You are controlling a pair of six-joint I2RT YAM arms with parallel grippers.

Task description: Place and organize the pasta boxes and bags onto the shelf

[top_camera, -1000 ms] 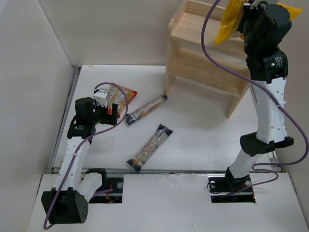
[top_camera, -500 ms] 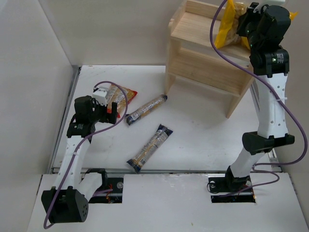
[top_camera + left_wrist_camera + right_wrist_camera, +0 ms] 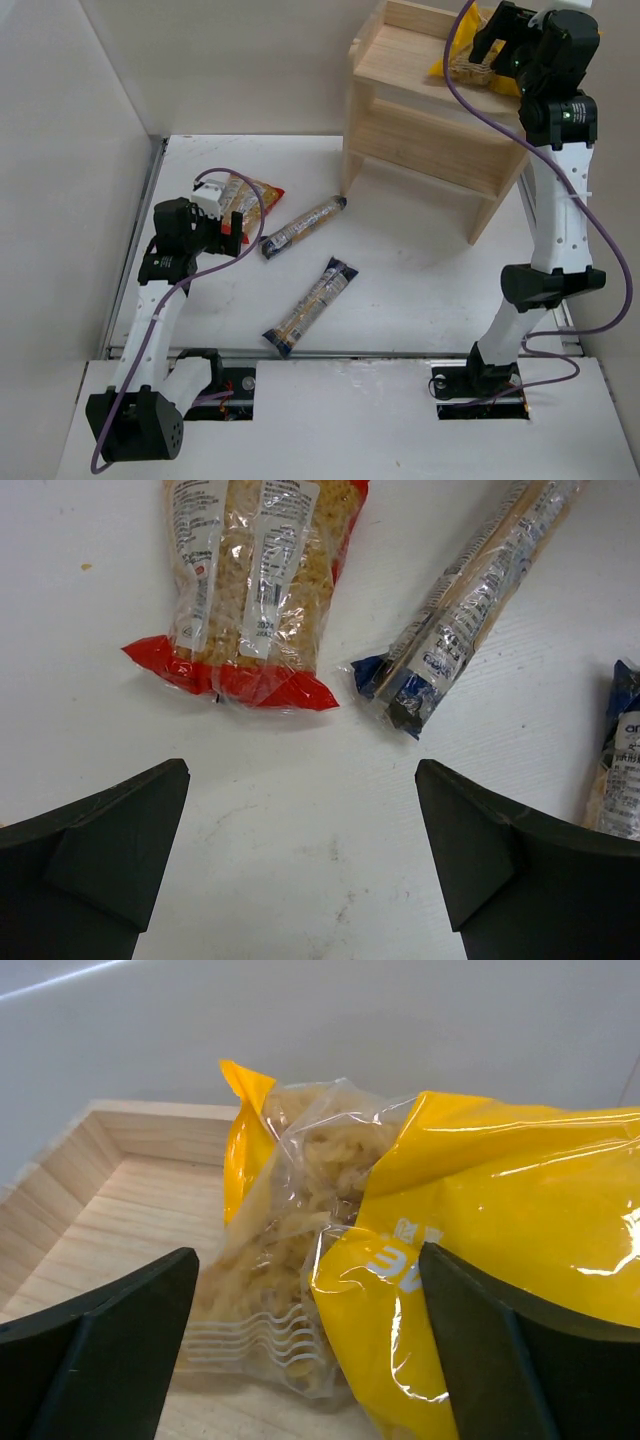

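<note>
Jaws of the left gripper (image 3: 302, 775) hang spread over the table (image 3: 300, 880), pinching nothing. One red-ended bag (image 3: 250, 590) lies at 12 o'clock, one pasta box (image 3: 470, 610) at 1, its top cut off, and a second pasta box (image 3: 622, 760) at 3, cropped. On the right gripper (image 3: 310, 1270) they stand spread either side of one yellow bag (image 3: 500, 1200) lying on the shelf (image 3: 110, 1200), its right end cut off. From above: two boxes, two bags, one shelf at 1 o'clock, the right gripper half hiding the yellow bag.
</note>
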